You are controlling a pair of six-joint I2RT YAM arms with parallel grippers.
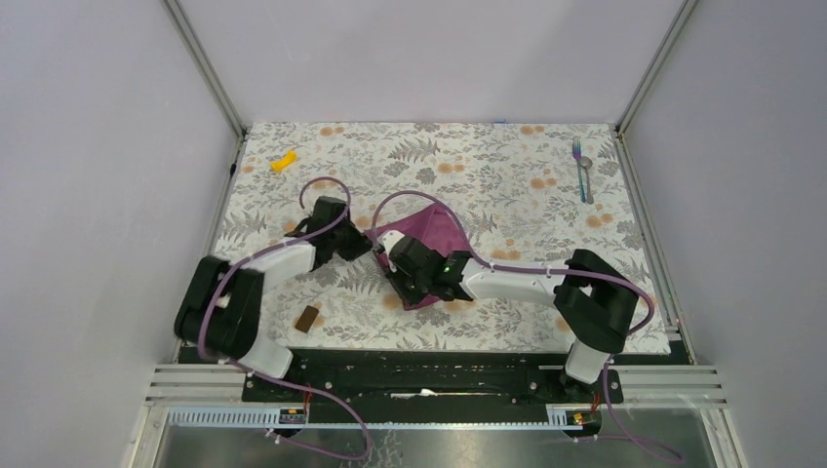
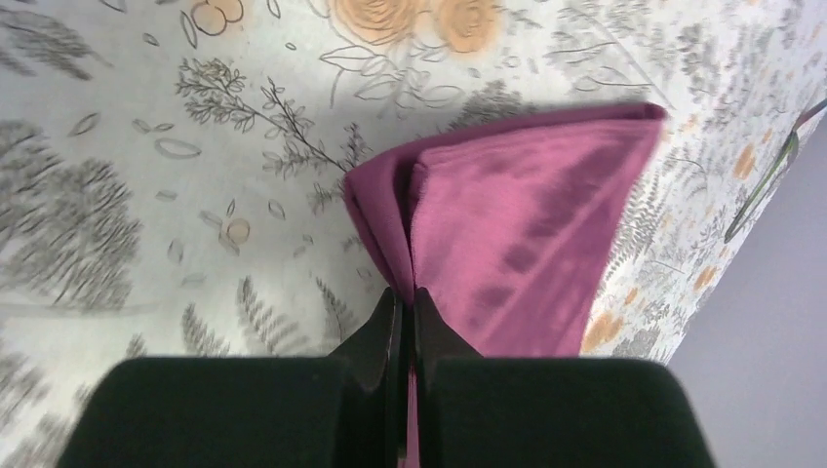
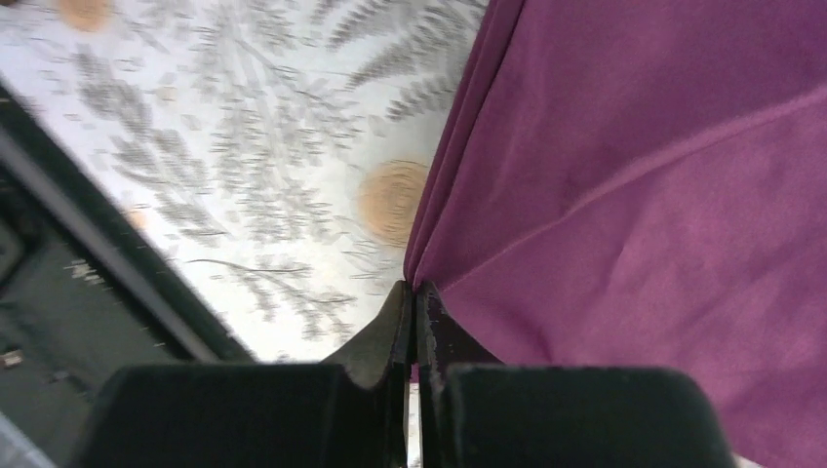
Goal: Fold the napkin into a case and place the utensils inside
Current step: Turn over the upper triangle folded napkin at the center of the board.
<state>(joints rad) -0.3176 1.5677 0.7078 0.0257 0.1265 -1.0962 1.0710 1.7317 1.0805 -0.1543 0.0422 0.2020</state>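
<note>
The plum-magenta napkin [image 1: 441, 234] lies partly folded near the middle of the floral table, its left side lifted between the two arms. My left gripper [image 1: 363, 244] is shut on a corner of the napkin [image 2: 507, 224], with cloth pinched between its jaws [image 2: 408, 297]. My right gripper [image 1: 395, 265] is shut on another edge of the napkin [image 3: 663, 195], its tips closed together [image 3: 413, 291]. The fork and spoon [image 1: 581, 168] lie side by side at the far right of the table, away from both grippers, and show as a thin sliver in the left wrist view [image 2: 770, 175].
A small yellow piece [image 1: 283, 161] lies at the far left. A small brown block [image 1: 308, 318] sits near the front left, by the left arm. The black base rail [image 1: 419, 366] runs along the table's near edge. Metal frame posts stand at the back corners.
</note>
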